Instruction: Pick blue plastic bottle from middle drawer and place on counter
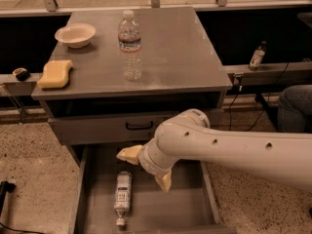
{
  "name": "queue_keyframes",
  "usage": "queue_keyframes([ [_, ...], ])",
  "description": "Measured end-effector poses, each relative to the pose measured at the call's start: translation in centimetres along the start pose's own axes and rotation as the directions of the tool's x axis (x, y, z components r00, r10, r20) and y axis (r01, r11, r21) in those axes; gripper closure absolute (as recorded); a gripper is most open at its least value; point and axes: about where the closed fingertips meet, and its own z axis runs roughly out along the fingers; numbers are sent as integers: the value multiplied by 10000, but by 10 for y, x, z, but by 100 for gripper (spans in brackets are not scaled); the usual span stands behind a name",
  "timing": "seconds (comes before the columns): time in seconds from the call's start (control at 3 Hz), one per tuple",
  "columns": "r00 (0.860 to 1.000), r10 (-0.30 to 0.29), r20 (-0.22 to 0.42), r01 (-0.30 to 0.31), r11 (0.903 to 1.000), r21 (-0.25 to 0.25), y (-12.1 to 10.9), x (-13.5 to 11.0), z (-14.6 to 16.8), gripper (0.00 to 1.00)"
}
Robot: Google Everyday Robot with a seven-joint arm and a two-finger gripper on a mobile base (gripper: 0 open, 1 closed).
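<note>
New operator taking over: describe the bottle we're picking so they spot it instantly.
Start at the grey metal cabinet's counter, then drop to the open middle drawer below it. The blue plastic bottle lies on its side on the drawer floor, beside the open gripper. Unlike the taller water bottle standing on the counter, it is small, white-capped and lying down.

A white bowl (75, 34) sat behind a yellow sponge (55, 73); a tall water bottle (130, 45) stood upright nearby.
</note>
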Motion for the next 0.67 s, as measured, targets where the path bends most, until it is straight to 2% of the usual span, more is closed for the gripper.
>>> queue_keyframes([
  [0.33,9961,-843,-247,857,9944,612,-21,7,2,0],
  [0.67,9883,-1485,338,1479,9888,196,-29,6,20,0],
])
